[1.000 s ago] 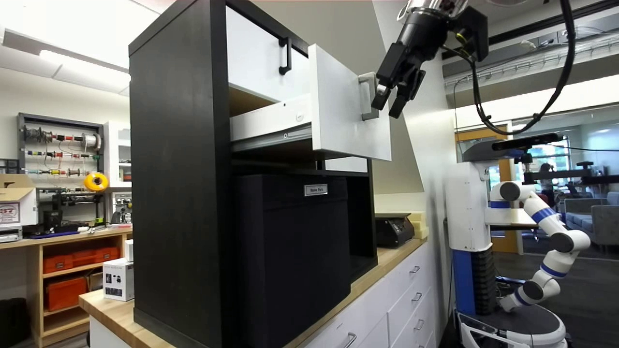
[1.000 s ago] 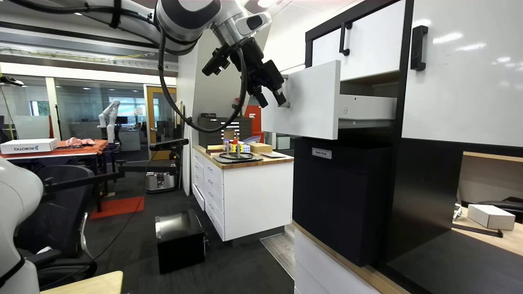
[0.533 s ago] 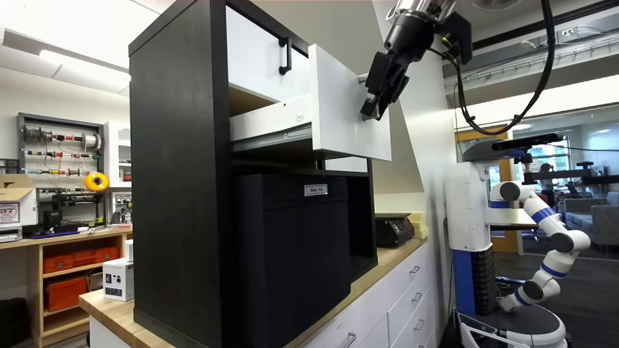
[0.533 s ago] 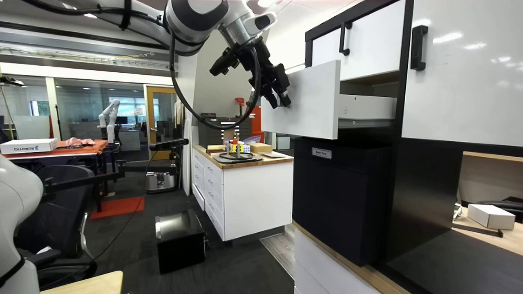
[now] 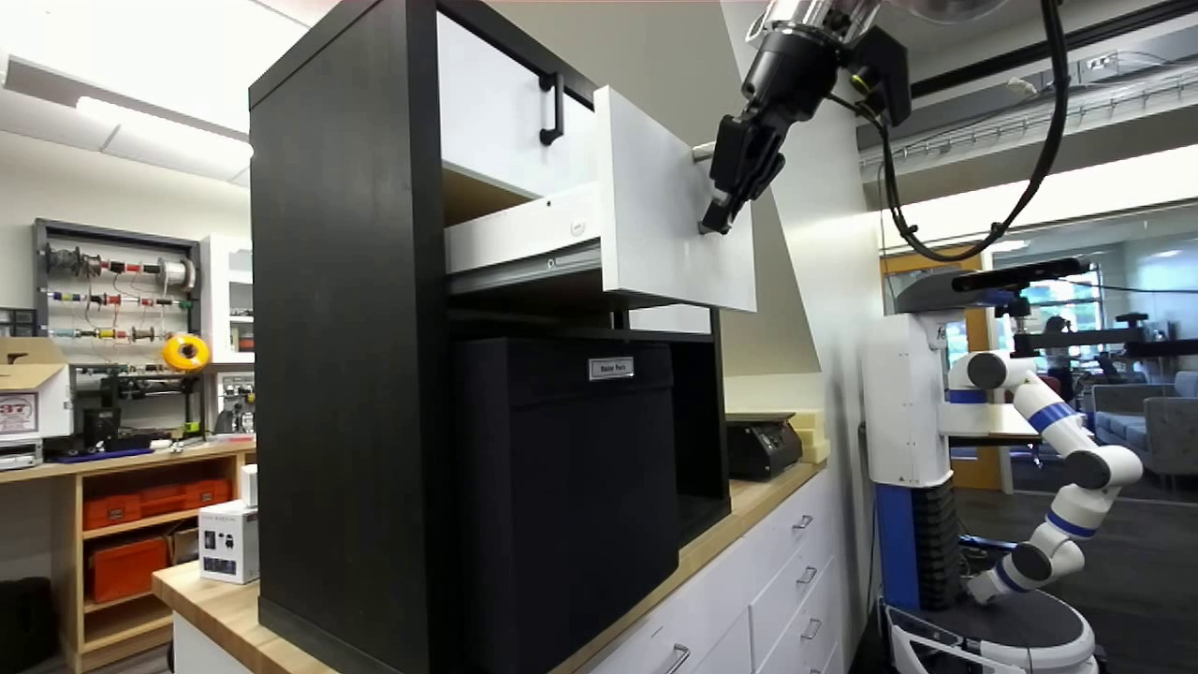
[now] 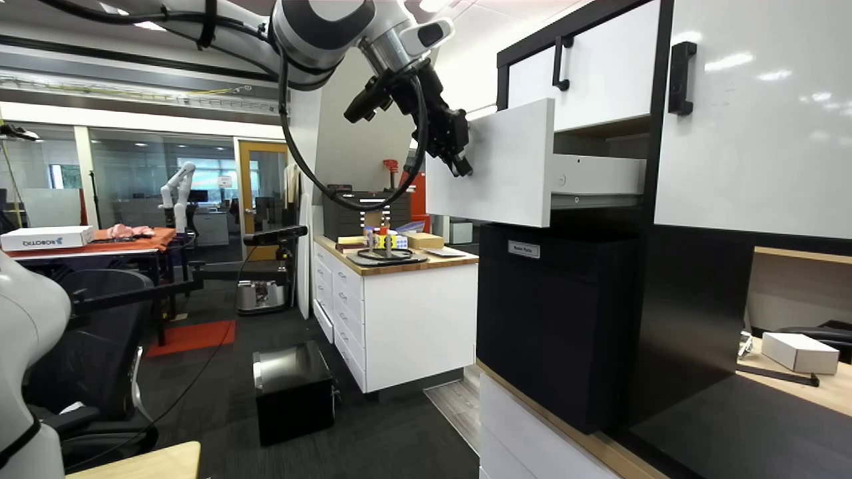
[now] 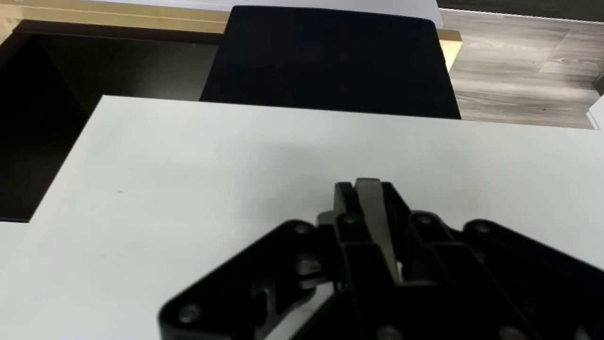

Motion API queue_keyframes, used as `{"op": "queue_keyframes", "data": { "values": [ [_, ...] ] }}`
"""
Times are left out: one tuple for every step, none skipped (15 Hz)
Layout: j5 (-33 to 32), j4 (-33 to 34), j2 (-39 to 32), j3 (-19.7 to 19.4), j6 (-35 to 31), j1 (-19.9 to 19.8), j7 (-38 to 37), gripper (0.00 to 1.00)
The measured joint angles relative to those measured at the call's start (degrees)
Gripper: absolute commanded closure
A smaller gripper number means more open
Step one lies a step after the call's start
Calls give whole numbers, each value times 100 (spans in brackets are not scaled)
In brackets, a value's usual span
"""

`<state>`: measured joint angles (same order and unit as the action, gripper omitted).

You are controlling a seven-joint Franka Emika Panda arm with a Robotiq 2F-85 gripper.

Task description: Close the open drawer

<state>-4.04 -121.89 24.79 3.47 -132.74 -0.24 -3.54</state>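
One open drawer (image 6: 509,169) stands well out of the tall black cabinet (image 5: 332,328), directly beneath a white front (image 5: 496,117) with a black handle (image 5: 560,105) and above a black front (image 5: 580,487) with a small label (image 5: 611,368). Its light side (image 5: 524,229) and metal runner (image 5: 524,271) show in both exterior views, so the closing itself is plainly left to do. The jaws are pinching the grey handle (image 7: 372,203) on the drawer's face; the wrist view shows the bar snug between them, with the white panel (image 7: 226,189) just beyond. In an exterior view they slant downward from the arm (image 6: 326,36) above.

I read this as the step between gripping and pushing: the hold looks made, the travel lies ahead. Next should come a straight push along the runner, toward the cabinet and level with the counter (image 5: 220,607), twisting as little as possible so the drawer does not skew and bind. The pinch probably need only guide; the shove must carry on until the white panel meets the cabinet.
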Motion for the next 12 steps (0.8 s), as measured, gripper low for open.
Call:
{"op": "queue_keyframes", "data": {
  "values": [
    [0, 16, -17, -2, 0, 0, 0, 93],
    [0, 44, -48, -2, 0, 0, 0, 93],
    [0, 93, -99, -3, 0, -2, 0, 93],
    [0, 169, -180, -9, 0, -3, 0, 93],
    [0, 276, -292, -18, 0, -3, 0, 93],
    [0, 409, -428, -27, 1, -4, 1, 93],
    [0, 577, -601, -39, 2, -4, 6, 93],
    [0, 768, -798, -51, 2, -4, 11, 93],
    [0, 994, -1023, -59, 2, -3, 14, 93],
    [0, 1228, -1252, -65, 2, -3, 15, 93],
    [2, 1476, -1487, -72, 2, -2, 18, 93],
    [4, 1719, -1717, -78, 4, -2, 22, 93]
  ]
}}
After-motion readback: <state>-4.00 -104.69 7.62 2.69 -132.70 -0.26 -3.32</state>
